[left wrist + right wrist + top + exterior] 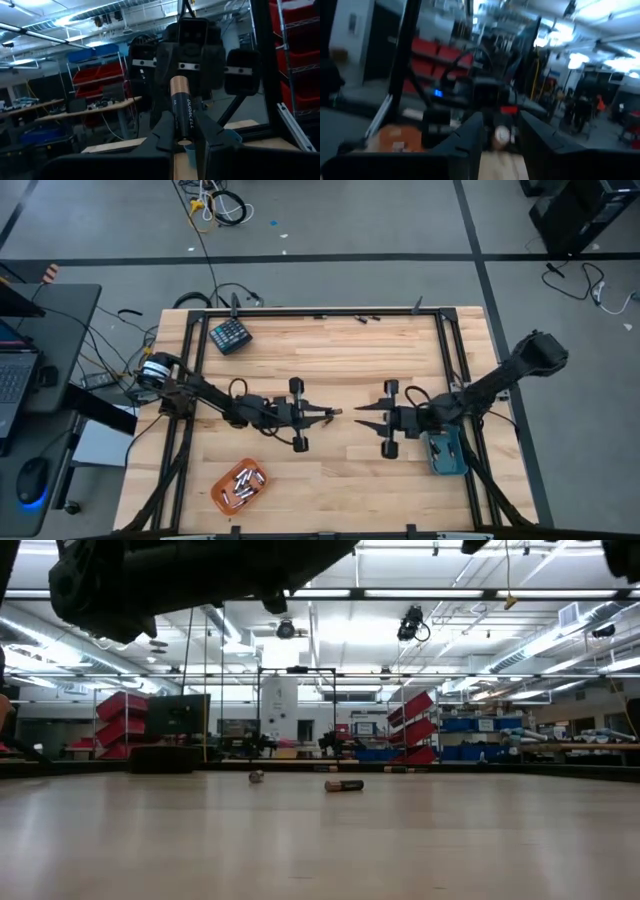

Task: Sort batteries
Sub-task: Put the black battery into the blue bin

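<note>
My left gripper (328, 413) is above the table's middle, pointing toward the right edge and shut on a black and copper battery (184, 112). My right gripper (362, 416) faces it from the right, open, a short gap away. In the right wrist view the battery's pale end (502, 134) shows ahead between my right fingers. An orange tray (240, 485) near the front left holds several batteries. A blue tray (445, 452) lies under the right arm. Two loose batteries (343, 785) (256, 777) lie on the table, and a few more (365, 317) at the far edge. My left gripper pinches the battery's black rear end (181, 134) between its two fingers (162, 132). The fingers come level from the table's left and lie along the battery. The copper end (177, 85) sticks out forward toward the right gripper. The battery is lifted clear of the table.
A dark teal keypad-like block (230, 335) sits at the far left of the table. A black frame (440, 340) runs around the wooden tabletop (330, 360). Bare wood lies between the arms and the far edge. A desk with a laptop (15, 375) stands to the left.
</note>
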Tool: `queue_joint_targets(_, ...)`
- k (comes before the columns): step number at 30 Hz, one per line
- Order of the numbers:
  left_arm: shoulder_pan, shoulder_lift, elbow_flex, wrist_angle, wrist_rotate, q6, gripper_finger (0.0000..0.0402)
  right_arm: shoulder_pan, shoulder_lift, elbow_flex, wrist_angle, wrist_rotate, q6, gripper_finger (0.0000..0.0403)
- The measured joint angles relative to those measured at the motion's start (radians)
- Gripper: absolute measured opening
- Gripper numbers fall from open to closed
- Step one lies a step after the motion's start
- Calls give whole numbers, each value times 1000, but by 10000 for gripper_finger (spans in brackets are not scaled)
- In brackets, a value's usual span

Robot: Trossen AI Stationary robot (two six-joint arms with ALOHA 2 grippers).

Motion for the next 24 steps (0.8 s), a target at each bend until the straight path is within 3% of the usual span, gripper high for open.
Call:
queue_joint_targets(3,0,0,16,-2,12,13,18,-27,102,25,139,-49,-2,125)
queue_joint_targets(8,0,1,52,-15,53,60,18,-57,224,97,201,-77,-4,150)
queue_joint_targets(15,-7,2,63,-11,84,92,18,-63,266,143,222,-79,-46,164)
queue_joint_targets(20,-10,2,63,-10,90,95,25,-64,266,146,229,-95,-49,150)
queue_joint_targets(24,-9,2,63,-5,96,100,50,-64,266,146,223,-95,-49,111)
